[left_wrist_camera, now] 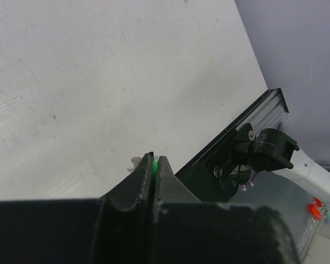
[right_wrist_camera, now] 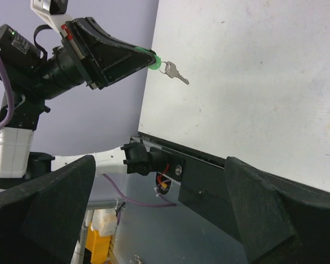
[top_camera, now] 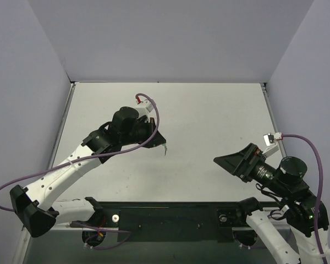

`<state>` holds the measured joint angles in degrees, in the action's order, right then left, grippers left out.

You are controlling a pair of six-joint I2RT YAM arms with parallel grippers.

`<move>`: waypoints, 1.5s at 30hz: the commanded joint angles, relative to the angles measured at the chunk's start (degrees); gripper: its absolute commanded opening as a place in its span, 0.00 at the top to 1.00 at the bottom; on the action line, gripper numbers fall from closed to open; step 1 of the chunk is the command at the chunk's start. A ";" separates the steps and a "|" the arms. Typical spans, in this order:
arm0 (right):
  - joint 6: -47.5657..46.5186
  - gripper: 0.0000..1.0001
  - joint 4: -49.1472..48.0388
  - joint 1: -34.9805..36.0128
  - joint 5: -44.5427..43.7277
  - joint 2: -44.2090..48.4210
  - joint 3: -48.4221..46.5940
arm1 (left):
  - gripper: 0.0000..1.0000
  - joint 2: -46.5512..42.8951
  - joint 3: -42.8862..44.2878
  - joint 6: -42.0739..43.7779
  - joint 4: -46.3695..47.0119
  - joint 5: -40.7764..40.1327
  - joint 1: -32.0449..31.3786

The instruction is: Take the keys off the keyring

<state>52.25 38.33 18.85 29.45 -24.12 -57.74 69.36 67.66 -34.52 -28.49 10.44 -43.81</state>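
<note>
Left gripper [right_wrist_camera: 148, 56] is clamped tight on the green keyring [right_wrist_camera: 155, 60], up over the middle of the surface [top_camera: 209, 110], with the key [right_wrist_camera: 177, 72] dangling free below it. Right gripper [top_camera: 223, 161] sits near the right edge, fingers spread wide. Best play, I reckon: come in level, pinch the key's blade, then work it around the ring, no yanking.

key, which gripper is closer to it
Left. The left gripper is shut on the green tag, and the key hangs from it just past its tip. The right gripper is open and stands well off to the key's right.
</note>
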 commanded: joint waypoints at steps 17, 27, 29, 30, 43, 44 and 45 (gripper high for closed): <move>23.42 0.02 -42.72 0.66 3.86 -2.33 8.08 | 1.00 -12.32 3.54 -8.10 8.18 13.90 -2.24; 22.90 0.02 -47.55 3.91 5.62 -6.90 6.41 | 1.00 -12.85 1.95 -13.20 19.69 19.97 -3.03; 22.72 0.02 -48.08 4.87 5.35 -7.52 5.97 | 1.00 -12.94 2.30 -14.42 21.10 19.97 -3.47; 22.72 0.02 -48.34 5.66 5.09 -7.70 5.79 | 1.00 -12.94 2.39 -14.78 21.37 19.71 -3.65; 15.88 0.05 -48.53 17.78 -2.29 -13.67 3.51 | 1.00 -15.57 1.60 -26.46 23.83 3.81 -4.53; 15.17 0.06 -47.91 18.23 -3.25 -13.93 3.07 | 1.00 -15.83 0.99 -27.00 24.18 3.02 -4.70; 14.12 0.06 -47.12 19.28 -3.70 -14.63 2.55 | 1.00 -16.27 0.55 -27.44 26.36 3.27 -4.88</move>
<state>70.91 -6.17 35.09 28.75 -36.73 -51.48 55.75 69.04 -57.14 -8.88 18.79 -47.86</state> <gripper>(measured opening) 0.946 0.043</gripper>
